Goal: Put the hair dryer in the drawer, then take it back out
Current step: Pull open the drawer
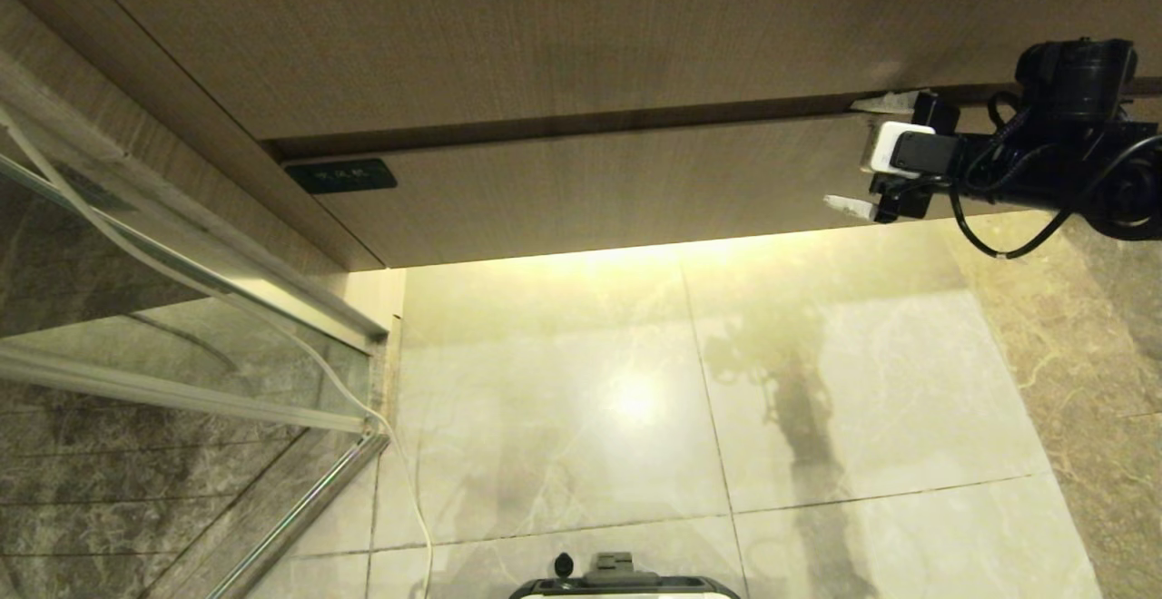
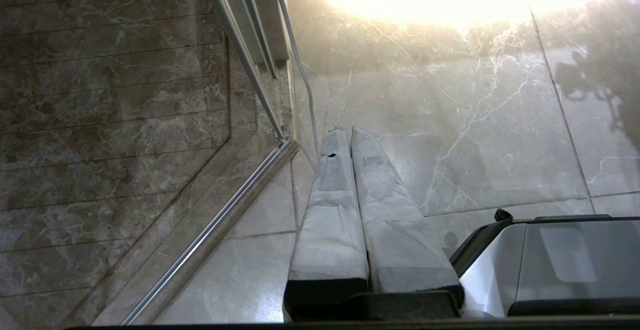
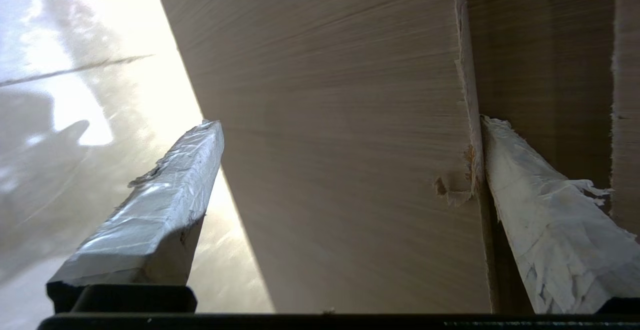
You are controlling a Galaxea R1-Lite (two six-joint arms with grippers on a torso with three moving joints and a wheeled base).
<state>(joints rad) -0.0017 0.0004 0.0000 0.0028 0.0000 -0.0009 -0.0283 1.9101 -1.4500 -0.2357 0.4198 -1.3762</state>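
Head view first: the drawer [image 1: 599,186] is closed, its light wood-grain front carrying a small black label plate [image 1: 340,175] near its left end, with a taller plain wood panel [image 1: 508,36] above it. The right gripper [image 1: 862,154] sits at the drawer's right end with its taped fingers spread wide, one up at the dark gap along the drawer's top edge and the other down at its bottom edge. Below is a glossy marble floor [image 1: 635,399], and a glass door [image 1: 182,354] stands on the left. The hair dryer isn't visible in any view.

Left wrist view: the left gripper [image 2: 350,135] hangs over the floor tiles, fingers pressed together, holding nothing.

Right wrist view: the drawer front [image 3: 340,145] fills the space between the two spread fingers [image 3: 160,195], and its top edge is chipped right beside the other finger.
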